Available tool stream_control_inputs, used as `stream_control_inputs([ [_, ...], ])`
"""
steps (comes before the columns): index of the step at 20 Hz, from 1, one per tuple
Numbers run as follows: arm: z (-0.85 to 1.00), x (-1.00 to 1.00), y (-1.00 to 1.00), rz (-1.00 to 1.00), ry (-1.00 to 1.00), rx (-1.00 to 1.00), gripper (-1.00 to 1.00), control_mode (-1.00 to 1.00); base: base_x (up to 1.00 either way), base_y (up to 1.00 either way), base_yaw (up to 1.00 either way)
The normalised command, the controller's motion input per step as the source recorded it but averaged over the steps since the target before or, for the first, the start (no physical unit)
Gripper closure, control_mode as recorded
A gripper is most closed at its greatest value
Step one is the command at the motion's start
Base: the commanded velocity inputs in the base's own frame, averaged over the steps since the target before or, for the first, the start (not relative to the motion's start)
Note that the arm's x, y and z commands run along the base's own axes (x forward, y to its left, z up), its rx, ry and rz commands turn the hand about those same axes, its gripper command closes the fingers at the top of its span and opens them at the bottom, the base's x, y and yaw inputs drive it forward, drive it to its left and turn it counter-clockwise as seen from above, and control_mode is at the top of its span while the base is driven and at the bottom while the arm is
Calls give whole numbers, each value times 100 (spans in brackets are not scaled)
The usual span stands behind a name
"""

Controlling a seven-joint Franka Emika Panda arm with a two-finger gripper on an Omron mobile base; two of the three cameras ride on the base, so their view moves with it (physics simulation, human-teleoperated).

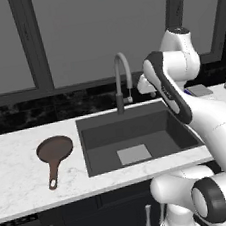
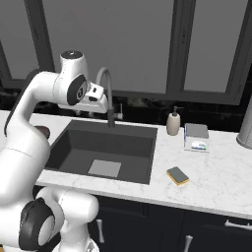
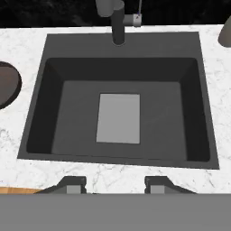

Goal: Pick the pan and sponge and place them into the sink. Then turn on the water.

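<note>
The pan (image 1: 54, 149), a dark brown skillet with a long handle, lies on the marble counter left of the sink (image 1: 132, 127); its rim shows at the left edge of the hand view (image 3: 6, 83). On the counter right of the sink (image 2: 98, 147) lies the sponge (image 2: 177, 175), yellow with a dark top. My gripper (image 3: 115, 185) hangs high over the front of the basin (image 3: 117, 72), well in front of the faucet (image 2: 106, 93), looking down. Its fingers stand apart with nothing between them. No water is in view at the faucet (image 1: 122, 78).
A beige soap-pump bottle (image 2: 173, 123) and a blue-and-white flat box (image 2: 197, 138) stand behind the sponge. A grey cylinder (image 2: 246, 128) rises at the far right. Dark windows and a black backsplash run behind the counter.
</note>
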Motion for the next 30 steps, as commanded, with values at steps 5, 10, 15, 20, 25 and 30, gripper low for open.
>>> stream_control_inputs([
  [5,-11,-2,13,0,0,0,-100,-100,0,0,0],
  [10,-37,0,62,0,3,0,-100,-100,0,0,0],
  [15,-35,0,86,0,10,0,-100,-100,0,0,0],
  [20,-30,-7,73,0,5,0,-100,-100,0,0,0],
  [25,-28,-16,64,0,2,0,-100,-100,0,0,0],
  [30,-30,-6,66,0,7,0,-100,-100,0,0,0],
])
